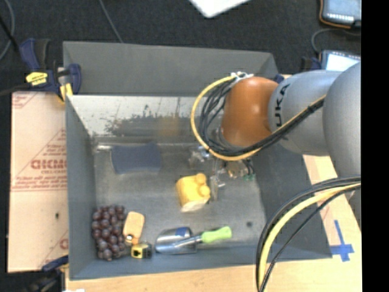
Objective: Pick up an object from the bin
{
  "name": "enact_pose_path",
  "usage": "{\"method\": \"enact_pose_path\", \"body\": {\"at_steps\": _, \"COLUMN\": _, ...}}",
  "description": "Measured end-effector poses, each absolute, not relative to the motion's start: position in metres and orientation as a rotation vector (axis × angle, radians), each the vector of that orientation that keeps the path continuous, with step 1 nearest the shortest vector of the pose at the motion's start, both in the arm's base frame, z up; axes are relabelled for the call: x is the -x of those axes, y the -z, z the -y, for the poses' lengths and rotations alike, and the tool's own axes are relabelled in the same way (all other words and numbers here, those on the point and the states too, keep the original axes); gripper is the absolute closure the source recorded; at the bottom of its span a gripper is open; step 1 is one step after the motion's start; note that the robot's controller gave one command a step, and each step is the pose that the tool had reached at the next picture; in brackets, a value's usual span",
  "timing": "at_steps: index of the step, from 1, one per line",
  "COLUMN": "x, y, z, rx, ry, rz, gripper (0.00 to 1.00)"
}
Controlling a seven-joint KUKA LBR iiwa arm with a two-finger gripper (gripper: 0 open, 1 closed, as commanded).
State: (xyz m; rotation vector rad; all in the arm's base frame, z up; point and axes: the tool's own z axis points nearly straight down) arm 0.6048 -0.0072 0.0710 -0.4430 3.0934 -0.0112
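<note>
The yellow block (193,192) lies near the middle of the bin (82,181), just beside the gripper (210,170) and toward the near wall, though I cannot tell whether the gripper is wide or narrow.

The bin (82,181) is plain grey, its back wall speckled with dark marks. The toy block (194,191) is yellow with a cream underside. The grapes (108,231) are dark purple. The scoop (176,240) is silver with a lime-green handle (216,234). The arm's cover (246,111) is orange.
</note>
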Motion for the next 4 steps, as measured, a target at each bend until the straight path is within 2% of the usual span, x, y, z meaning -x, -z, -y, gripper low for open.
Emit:
{"method": "enact_pose_path", "body": {"at_steps": 1, "x": -0.572, "y": -0.071, "z": -0.010, "rx": 0.505, "ry": 0.010, "rz": -3.083, "gripper": 0.00}}
{"method": "enact_pose_path", "body": {"at_steps": 2, "x": -0.561, "y": -0.077, "z": 0.009, "rx": 0.722, "ry": 0.015, "rz": -3.038, "gripper": 1.00}}
{"method": "enact_pose_path", "body": {"at_steps": 3, "x": -0.561, "y": -0.077, "z": 0.009, "rx": 0.723, "ry": 0.015, "rz": -3.037, "gripper": 1.00}}
{"method": "enact_pose_path", "body": {"at_steps": 4, "x": -0.559, "y": -0.112, "z": 0.007, "rx": 0.738, "ry": 0.011, "rz": -3.043, "gripper": 1.00}}
